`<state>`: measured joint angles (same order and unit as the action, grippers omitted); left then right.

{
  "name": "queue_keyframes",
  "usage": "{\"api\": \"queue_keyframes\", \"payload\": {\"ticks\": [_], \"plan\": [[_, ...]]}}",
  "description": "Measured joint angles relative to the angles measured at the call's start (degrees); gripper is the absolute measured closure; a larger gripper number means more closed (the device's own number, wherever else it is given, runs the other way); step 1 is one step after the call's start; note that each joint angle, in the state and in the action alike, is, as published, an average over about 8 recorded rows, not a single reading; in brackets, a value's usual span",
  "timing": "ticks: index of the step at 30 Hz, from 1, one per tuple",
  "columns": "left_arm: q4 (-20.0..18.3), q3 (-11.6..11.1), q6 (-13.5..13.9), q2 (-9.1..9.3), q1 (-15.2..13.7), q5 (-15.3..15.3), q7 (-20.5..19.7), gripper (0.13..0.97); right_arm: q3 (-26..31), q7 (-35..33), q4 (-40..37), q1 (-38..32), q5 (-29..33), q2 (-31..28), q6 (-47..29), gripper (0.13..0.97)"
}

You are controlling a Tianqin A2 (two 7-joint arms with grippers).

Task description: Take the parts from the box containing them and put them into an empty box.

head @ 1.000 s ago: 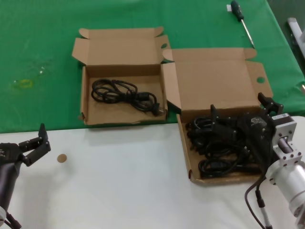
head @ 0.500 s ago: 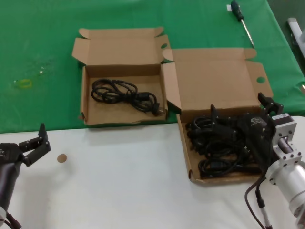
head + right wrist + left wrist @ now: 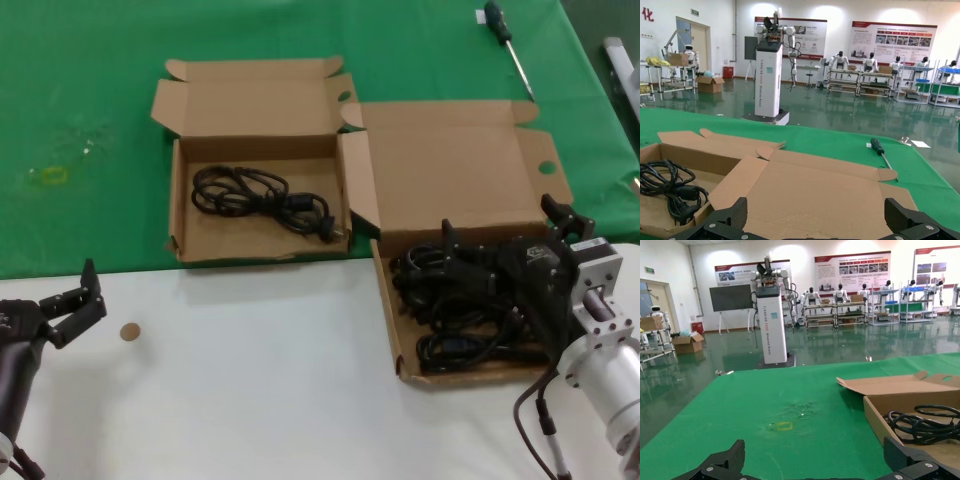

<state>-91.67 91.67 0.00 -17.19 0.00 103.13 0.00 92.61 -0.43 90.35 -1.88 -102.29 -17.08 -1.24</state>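
Hovering spread-fingered over tangled parts [image 3: 450, 305], right gripper [image 3: 500, 262] risks snagging several cables; left gripper [image 3: 75, 300] idles released.

boxes [image 3: 250, 240] plain brown | cables [image 3: 262, 199] black | cloth [image 3: 80, 120] green | table [image 3: 250, 380] white | screwdriver [image 3: 495, 18] dark green handle

Count of what lay on the surface [image 3: 300, 400]

Two open cardboard boxes stood there: the smaller box [image 3: 200, 245] held one coiled black cable [image 3: 258, 198], while the wider box [image 3: 388, 320] held a tangled heap of cables [image 3: 450, 320] whose number could not be told. One screwdriver [image 3: 506, 42] lay on the green cloth, and one small round brown disc [image 3: 129, 332] on the white part. Two grippers were in view, left [image 3: 72, 305] and right [image 3: 500, 265].
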Motion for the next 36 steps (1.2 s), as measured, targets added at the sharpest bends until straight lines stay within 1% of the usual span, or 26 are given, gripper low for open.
{"api": "queue_keyframes", "payload": {"ticks": [36], "plan": [[0.00, 0.00, 0.00, 0.00, 0.00, 0.00, 0.00, 0.132, 0.00, 0.00, 0.00, 0.00, 0.00, 0.00, 0.00, 0.129]]}}
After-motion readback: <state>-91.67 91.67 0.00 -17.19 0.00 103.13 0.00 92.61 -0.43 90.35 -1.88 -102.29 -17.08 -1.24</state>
